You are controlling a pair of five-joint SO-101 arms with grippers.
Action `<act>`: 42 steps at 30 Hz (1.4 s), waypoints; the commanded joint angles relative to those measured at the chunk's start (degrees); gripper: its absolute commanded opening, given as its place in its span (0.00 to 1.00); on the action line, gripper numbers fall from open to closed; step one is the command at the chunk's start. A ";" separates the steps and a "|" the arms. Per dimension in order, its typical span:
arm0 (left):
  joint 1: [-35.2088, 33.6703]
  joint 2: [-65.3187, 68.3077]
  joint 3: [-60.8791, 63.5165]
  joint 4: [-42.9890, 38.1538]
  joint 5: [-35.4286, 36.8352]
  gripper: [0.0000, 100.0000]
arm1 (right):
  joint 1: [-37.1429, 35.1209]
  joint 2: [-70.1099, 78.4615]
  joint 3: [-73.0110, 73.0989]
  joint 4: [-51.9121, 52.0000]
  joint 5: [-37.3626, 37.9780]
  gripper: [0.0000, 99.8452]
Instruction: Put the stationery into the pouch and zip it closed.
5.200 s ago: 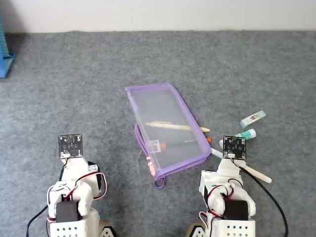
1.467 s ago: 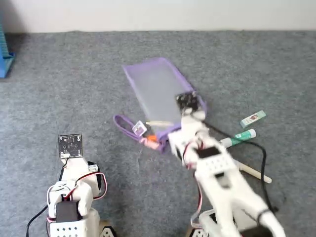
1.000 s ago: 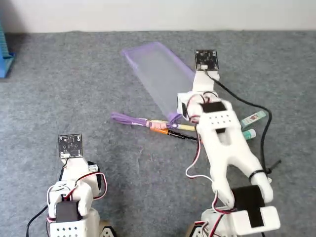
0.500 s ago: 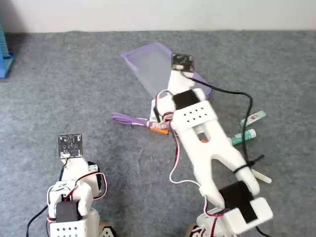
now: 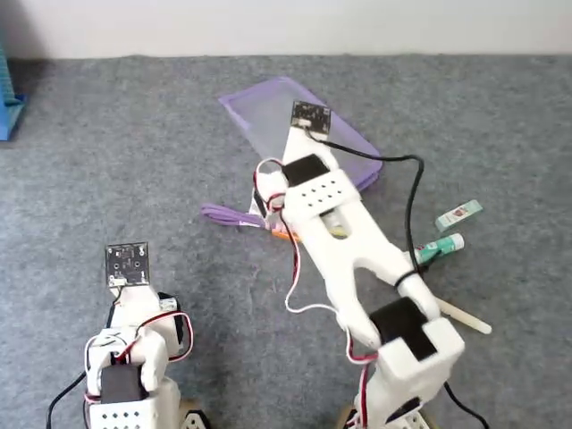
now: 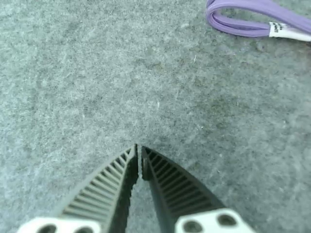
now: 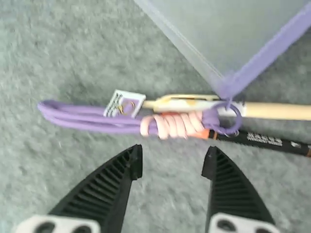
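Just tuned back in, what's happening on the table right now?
The right hand hangs open just above the purple strap at a corner of the pouch. A cream pen and a black pen lie by that corner. The left hand is shut, parked over bare carpet. A green tube lies loose nearby.

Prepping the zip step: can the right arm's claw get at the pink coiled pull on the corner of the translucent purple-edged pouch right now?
Probably yes. The right claw is open and lined up just short of the pink coiled pull, and nothing lies between them. How high it hangs above the pull is unclear.
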 commanded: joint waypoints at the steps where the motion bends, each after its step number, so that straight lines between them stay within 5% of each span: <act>1: 0.00 -0.97 -1.10 0.35 0.53 0.01 | 0.04 3.38 -6.68 0.57 -2.64 0.21; 14: 0.00 -0.97 -1.10 0.35 0.53 0.01 | 0.04 16.75 -14.15 0.66 -5.54 0.20; 42: 0.00 -0.97 -1.10 0.35 0.53 0.01 | 2.24 17.63 -20.57 4.09 -5.63 0.20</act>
